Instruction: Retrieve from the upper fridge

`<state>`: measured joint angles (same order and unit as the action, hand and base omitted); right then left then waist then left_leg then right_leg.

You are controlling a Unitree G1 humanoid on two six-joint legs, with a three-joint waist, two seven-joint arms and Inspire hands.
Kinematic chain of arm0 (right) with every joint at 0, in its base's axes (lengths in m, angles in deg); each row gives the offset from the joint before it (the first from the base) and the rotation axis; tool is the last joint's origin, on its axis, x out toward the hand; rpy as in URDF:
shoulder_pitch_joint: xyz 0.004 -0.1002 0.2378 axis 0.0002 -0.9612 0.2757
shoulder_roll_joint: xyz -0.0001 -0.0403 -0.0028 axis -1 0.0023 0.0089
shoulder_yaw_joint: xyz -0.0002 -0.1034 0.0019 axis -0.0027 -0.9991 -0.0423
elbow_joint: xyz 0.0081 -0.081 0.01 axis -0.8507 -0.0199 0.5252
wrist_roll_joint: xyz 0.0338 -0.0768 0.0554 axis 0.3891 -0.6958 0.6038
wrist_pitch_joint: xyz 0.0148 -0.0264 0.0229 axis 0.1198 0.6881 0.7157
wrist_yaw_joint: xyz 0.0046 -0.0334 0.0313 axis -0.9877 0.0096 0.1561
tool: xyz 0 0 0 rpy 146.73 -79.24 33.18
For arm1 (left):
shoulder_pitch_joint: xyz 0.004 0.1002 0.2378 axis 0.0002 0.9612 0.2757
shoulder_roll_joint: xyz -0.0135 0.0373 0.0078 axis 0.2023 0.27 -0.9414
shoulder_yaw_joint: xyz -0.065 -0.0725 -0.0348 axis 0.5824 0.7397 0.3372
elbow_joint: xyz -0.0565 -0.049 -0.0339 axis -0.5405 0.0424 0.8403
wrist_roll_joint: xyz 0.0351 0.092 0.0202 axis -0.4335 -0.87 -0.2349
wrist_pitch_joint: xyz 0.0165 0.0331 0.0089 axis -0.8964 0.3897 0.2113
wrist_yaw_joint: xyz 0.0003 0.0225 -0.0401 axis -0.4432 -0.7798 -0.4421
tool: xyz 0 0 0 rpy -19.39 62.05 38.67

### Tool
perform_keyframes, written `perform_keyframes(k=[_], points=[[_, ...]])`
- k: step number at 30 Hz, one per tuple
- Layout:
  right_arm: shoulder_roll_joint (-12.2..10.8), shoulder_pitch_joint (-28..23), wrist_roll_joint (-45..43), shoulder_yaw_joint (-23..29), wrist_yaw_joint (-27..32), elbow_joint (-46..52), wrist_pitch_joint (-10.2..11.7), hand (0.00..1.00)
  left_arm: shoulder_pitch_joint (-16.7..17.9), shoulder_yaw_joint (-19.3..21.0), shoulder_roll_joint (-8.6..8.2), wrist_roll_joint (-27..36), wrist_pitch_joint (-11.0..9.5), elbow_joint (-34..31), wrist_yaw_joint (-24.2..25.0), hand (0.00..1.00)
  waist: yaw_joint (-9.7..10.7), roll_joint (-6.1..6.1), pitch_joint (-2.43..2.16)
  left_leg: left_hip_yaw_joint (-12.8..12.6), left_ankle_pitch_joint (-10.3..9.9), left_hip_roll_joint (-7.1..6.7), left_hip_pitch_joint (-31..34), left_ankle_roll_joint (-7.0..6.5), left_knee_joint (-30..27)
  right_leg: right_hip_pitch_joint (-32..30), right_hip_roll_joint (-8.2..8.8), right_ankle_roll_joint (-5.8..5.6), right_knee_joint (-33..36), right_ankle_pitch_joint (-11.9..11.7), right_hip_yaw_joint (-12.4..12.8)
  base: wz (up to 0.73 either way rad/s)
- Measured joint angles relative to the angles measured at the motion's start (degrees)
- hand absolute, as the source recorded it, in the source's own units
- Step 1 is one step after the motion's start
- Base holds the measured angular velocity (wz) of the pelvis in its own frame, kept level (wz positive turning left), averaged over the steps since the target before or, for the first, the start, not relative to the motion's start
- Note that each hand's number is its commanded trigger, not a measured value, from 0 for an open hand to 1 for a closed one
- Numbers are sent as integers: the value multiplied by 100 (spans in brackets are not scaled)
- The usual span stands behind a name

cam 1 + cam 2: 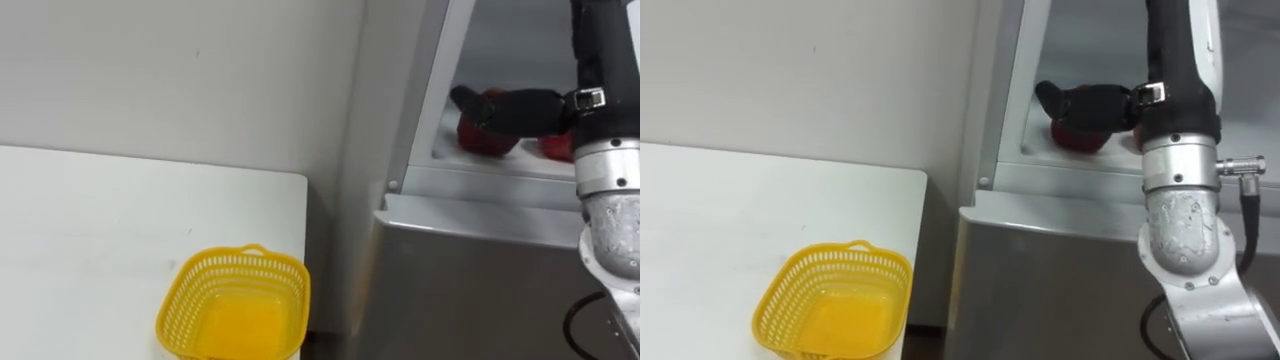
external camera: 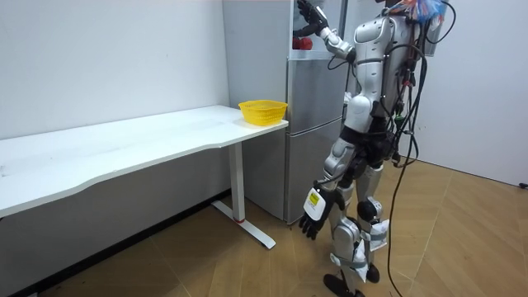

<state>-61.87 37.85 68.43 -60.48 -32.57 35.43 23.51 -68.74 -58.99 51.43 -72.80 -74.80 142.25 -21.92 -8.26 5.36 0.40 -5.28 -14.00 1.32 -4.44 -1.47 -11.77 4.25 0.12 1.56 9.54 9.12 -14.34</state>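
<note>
Robot stands facing the fridge [image 1: 460,290], which is just past the tabletop [image 1: 100,230] end, at 3 o'clock of it in the eye views. The upper compartment is open.

Right arm is raised and reaches into the upper compartment. Right hand [image 1: 512,108] is open and points up in front of a red item [image 1: 492,140] on the white shelf [image 1: 480,162], its thumb stretched toward 9 o'clock. Hand and item do not appear to touch. The hand is neither clamped on it nor resting there.

Second red item [image 1: 556,147] sits on the same shelf at 3 o'clock of the first, partly hidden behind the forearm.

Left hand [image 2: 314,219] hangs at the robot's side in the room view, relaxed and holding nothing.

Yellow basket [image 1: 235,305] stands on the tabletop corner nearest the fridge, at 7 o'clock of the right hand and well apart from it. No contents can be made out in it.
</note>
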Motion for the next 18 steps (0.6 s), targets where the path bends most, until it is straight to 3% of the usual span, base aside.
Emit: perform_keyframes(k=[14,18], points=[[1,3,74,-7,-11,-447,-187,0,1,55,34,2,114,-85,-30,0,-3,-32,-29,2,3,1,24,1,2,-26,-1,0,-1,0,-6,0],[5,3,175,-113,-84,-472,-270,0,9,54,34,2,155,-87,-22,0,6,-75,-61,2,3,1,23,1,2,-25,0,0,-1,0,-7,0]])
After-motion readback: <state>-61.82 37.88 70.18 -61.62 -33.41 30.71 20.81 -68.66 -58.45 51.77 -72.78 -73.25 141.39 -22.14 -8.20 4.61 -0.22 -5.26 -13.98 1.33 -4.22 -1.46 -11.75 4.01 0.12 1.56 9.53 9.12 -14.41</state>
